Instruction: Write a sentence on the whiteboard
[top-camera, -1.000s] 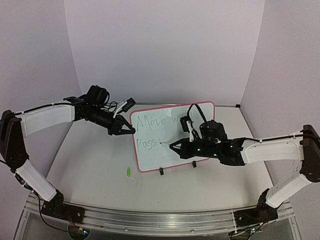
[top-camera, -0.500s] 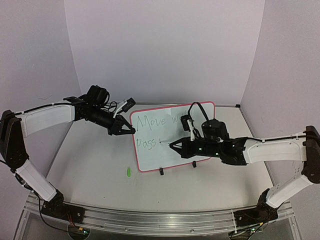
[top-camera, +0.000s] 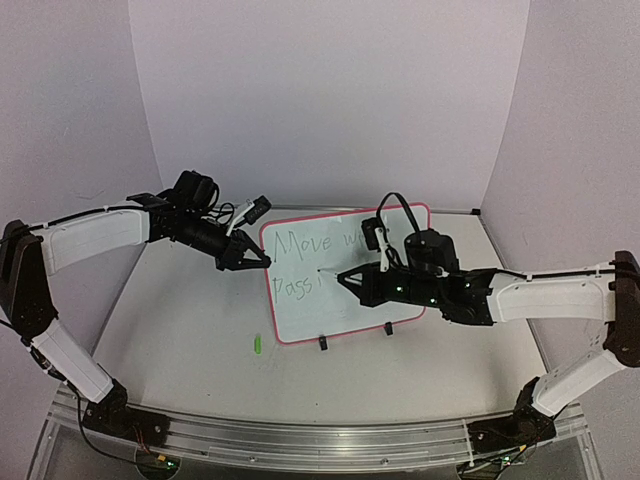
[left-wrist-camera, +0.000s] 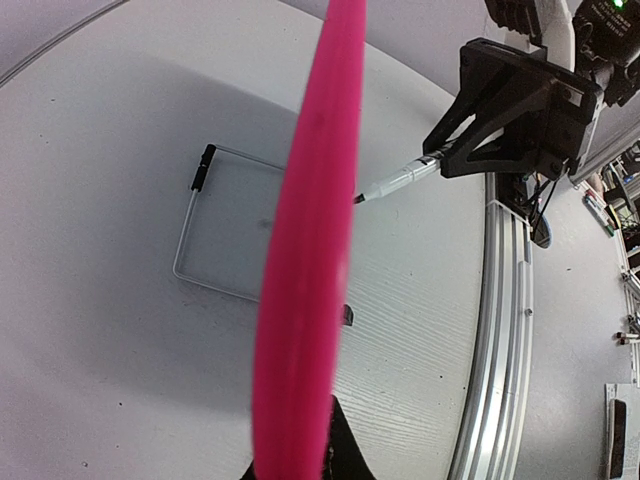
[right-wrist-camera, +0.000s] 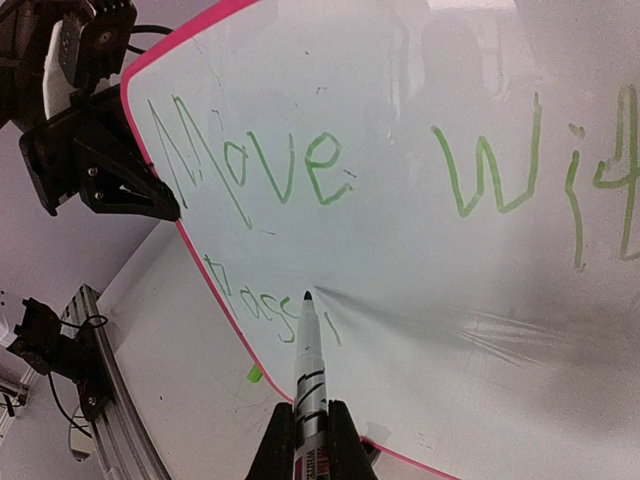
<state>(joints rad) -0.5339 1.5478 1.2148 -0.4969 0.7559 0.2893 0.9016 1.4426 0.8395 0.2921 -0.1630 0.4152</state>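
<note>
The whiteboard (top-camera: 340, 305), white with a pink-red frame, stands tilted at mid table. The sentence (top-camera: 300, 243) is in green: "Move wit" above, "Pass" and a short stroke below, clear in the right wrist view (right-wrist-camera: 250, 170). My left gripper (top-camera: 262, 262) is shut on the board's left edge; the pink frame (left-wrist-camera: 310, 250) runs up the middle of its view. My right gripper (top-camera: 352, 278) is shut on a white marker (right-wrist-camera: 308, 370). The marker's dark tip is at the board face just above the stroke after "Pass". The marker (left-wrist-camera: 395, 183) also shows in the left wrist view.
A small green marker cap (top-camera: 257, 344) lies on the table just left of the board's lower left corner. Two black clip feet (top-camera: 323, 344) and a wire stand (left-wrist-camera: 190, 230) hold the board. Walls enclose the table; a metal rail (top-camera: 300, 440) runs along the near edge.
My right gripper has moved up and a little left, carrying the marker tip from the second line to just above it. The left gripper and the board have not moved.
</note>
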